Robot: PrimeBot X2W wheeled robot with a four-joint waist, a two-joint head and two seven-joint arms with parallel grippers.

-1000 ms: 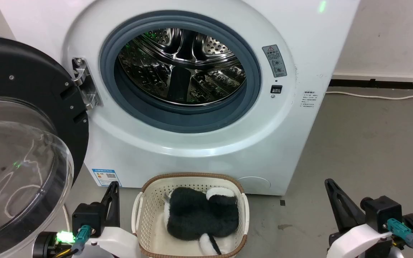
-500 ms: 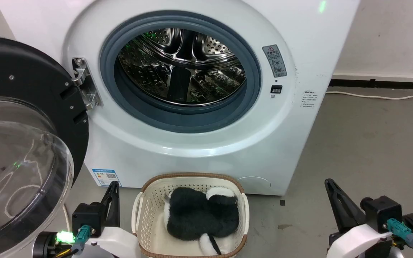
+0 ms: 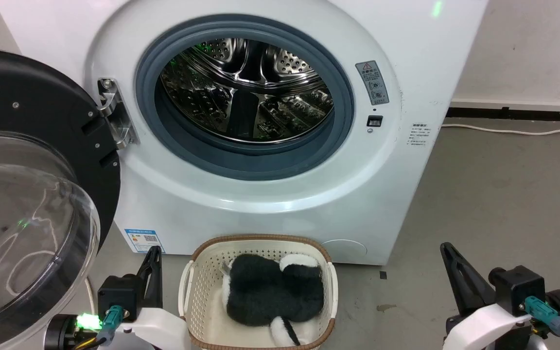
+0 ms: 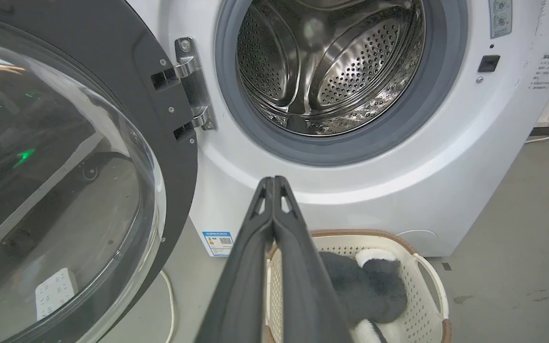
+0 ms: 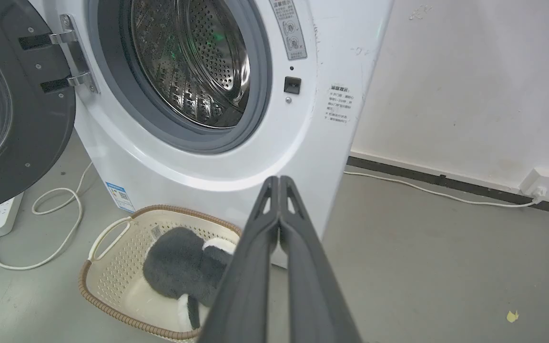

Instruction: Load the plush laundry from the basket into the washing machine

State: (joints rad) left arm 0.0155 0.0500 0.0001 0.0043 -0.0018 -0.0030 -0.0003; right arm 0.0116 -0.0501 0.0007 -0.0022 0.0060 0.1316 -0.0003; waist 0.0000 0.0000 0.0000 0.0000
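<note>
Head view: the left pincer (image 3: 155, 250) is sitting pinched together, holding nothing, and the right pincer (image 3: 445, 247) is doing the same. Just to the right of the left pincer, the basket (image 3: 260, 238) is resting on the floor with the plush laundry (image 3: 272, 291) lying inside, its long way seeming to run along the front of the washing machine (image 3: 396, 204). The right pincer is standing well apart from the basket, so the left arm is looking nearer.
</note>
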